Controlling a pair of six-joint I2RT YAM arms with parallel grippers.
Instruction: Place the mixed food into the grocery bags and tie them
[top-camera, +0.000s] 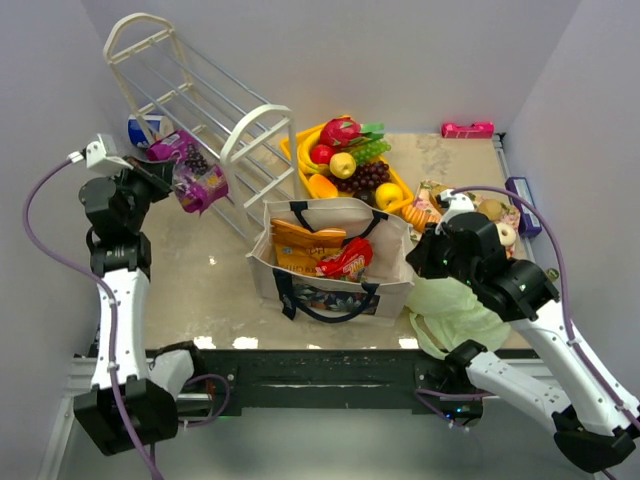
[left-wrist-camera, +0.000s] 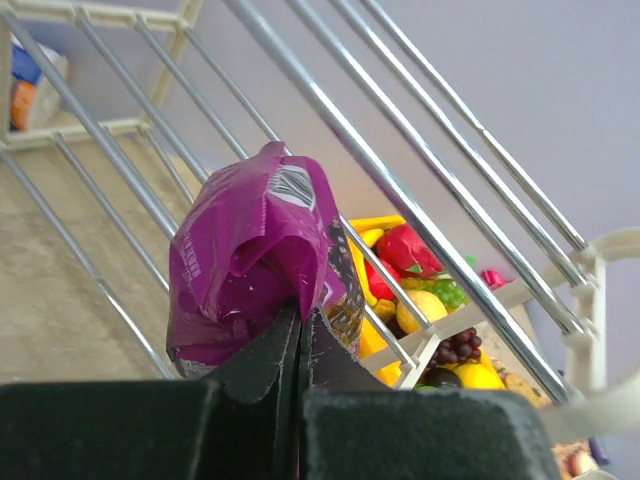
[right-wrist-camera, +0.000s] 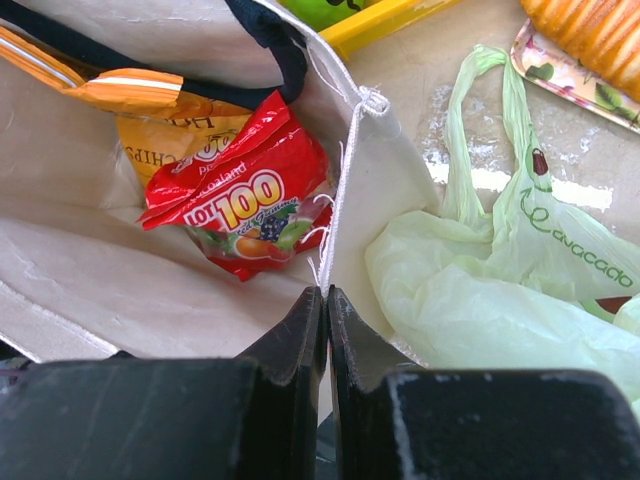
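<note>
At far left by the rack: a packet is pinched and ready to be carried to the tote.
The left gripper (left-wrist-camera: 300, 318) has its fingers pressed together on the lower edge of a purple snack packet (left-wrist-camera: 250, 255), held up just in front of the white wire rack (left-wrist-camera: 400, 165). The right gripper (right-wrist-camera: 325, 297) is closed thin on the right wall of the beige tote (right-wrist-camera: 375, 190), apparently propping it open. Chip bags (right-wrist-camera: 140, 95) and a red packet (right-wrist-camera: 240, 200) lie inside, and the green bag (right-wrist-camera: 470, 290) slumps just to the right. The next move, I judge, is to swing right and nearer, clearing the rack bars and the tote's rim and handles, then let go.
</note>
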